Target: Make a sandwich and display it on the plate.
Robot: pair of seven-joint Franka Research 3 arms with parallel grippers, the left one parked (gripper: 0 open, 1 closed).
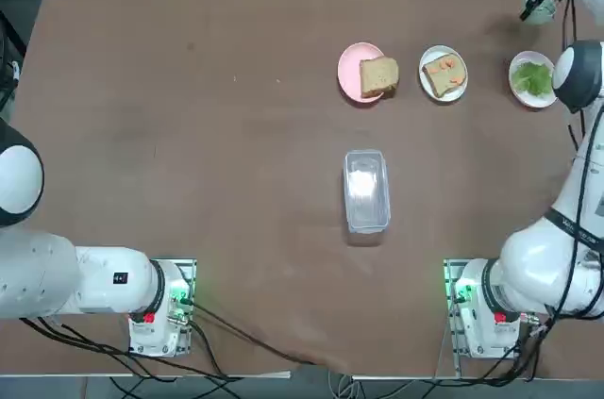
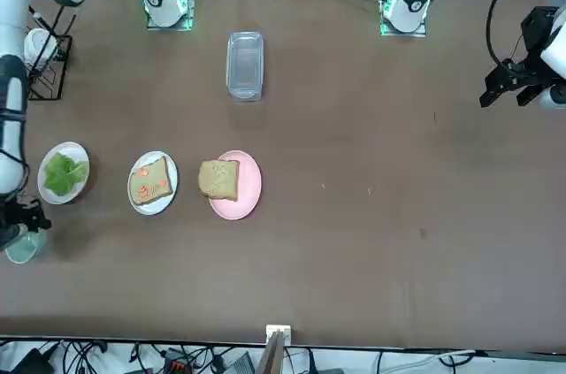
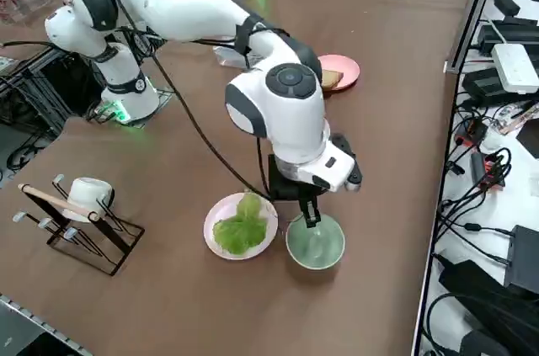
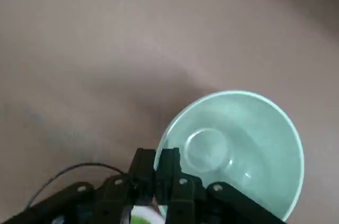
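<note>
With its jaws pressed together on the rim of the pale green bowl (image 3: 315, 242) at lower centre, the right gripper (image 3: 311, 215) would best open, then shift left to the lettuce (image 3: 240, 225) on its white plate (image 3: 212, 220), pinching one leaf gently.

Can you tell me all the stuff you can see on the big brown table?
Pink plate: one, pink, middle far side, with a bread slice on it.
White plate with topped bread: one, white, between the pink plate and the lettuce plate.
White plate with lettuce: one, white with green leaves, beside the bowl.
Bowl: one, pale green, empty, near the table edge.
Clear container: one, see-through, table centre.
Mug rack: one, black wire, holding a white mug.
Right gripper: one, black, shut, at the bowl's rim.
</note>
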